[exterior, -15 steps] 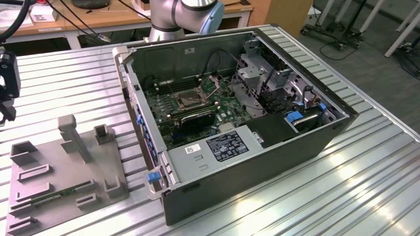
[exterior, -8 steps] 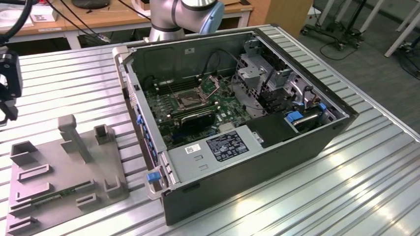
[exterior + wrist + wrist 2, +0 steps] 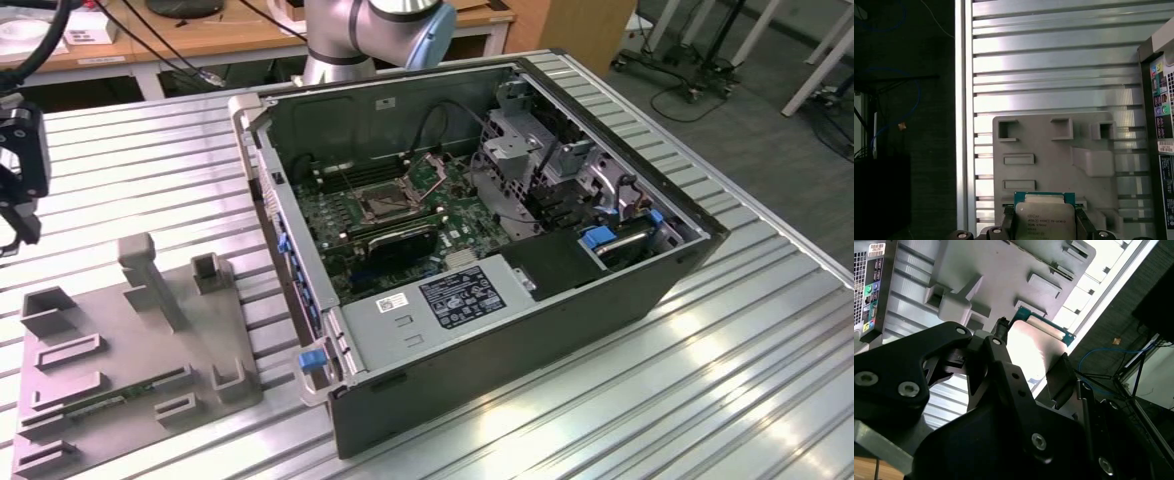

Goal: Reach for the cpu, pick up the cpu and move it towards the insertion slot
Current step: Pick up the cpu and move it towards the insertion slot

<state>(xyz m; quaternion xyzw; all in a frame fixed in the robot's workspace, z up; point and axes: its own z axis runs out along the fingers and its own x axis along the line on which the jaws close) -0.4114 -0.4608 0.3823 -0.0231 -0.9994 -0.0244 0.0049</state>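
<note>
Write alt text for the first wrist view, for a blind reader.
The gripper grips the cpu by two opposite edges, its silvery top facing the camera. Beyond it lie a grey fixture tray on a ribbed metal table and the edge of a computer case.

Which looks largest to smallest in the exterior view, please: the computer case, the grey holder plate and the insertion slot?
Largest: computer case
Next: grey holder plate
Smallest, by far: insertion slot

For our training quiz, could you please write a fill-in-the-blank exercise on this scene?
The hand holds the ___.
The slot lies inside the open ___.
The board around the slot is ___.
Missing: cpu; case; green.
</note>
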